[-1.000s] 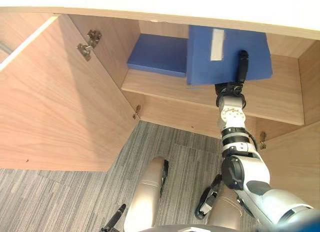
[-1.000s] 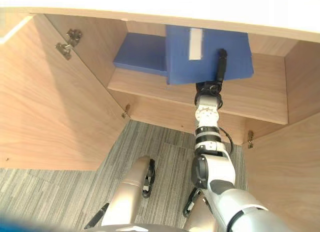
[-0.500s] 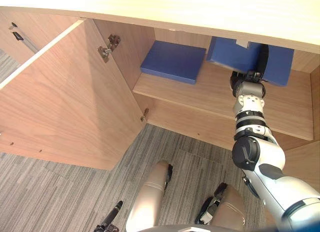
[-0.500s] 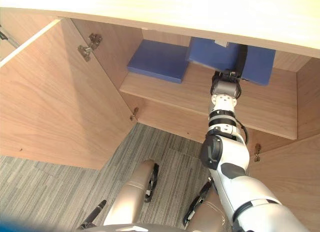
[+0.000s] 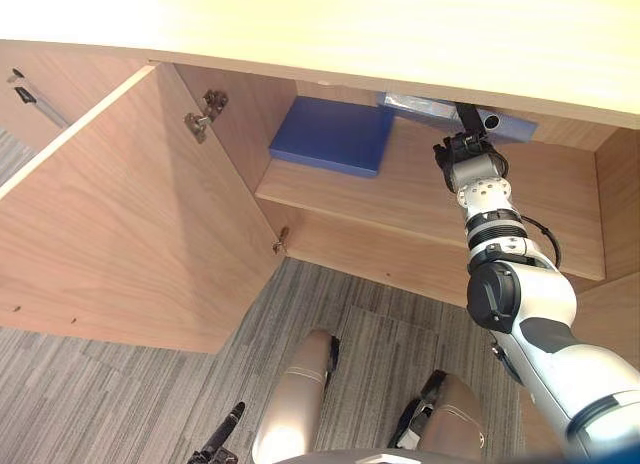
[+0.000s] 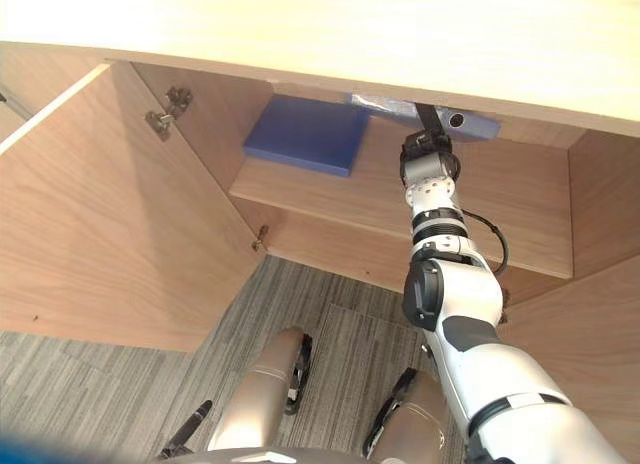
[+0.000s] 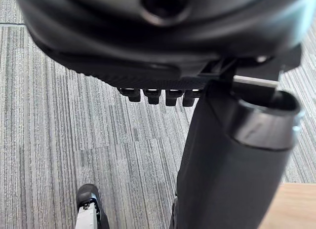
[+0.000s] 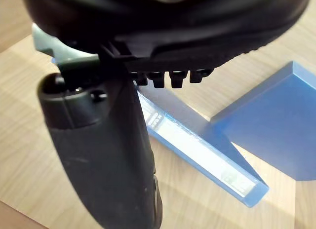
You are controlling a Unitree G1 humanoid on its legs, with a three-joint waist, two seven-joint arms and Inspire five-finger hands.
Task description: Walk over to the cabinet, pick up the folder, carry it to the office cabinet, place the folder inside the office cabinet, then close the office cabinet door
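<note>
The light-wood office cabinet [image 5: 380, 252] stands open in front of me, its flat wooden door [image 5: 130, 224] swung out to the left on two metal hinges [image 5: 205, 114]. On the wooden shelf [image 5: 400, 196] inside, a flat blue folder [image 5: 335, 134] lies at the left end, near the left wall. To its right, further back under the top panel [image 5: 350, 34], a second blue folder [image 8: 197, 147] with a white spine label rests on the shelf; I think it leans, but the panel hides most of it. My right hand [image 5: 462, 152] is inside, just in front of it. Striped grey carpet [image 5: 150, 394] lies below the cabinet, my left hand [image 7: 163, 46] hanging above it.
</note>
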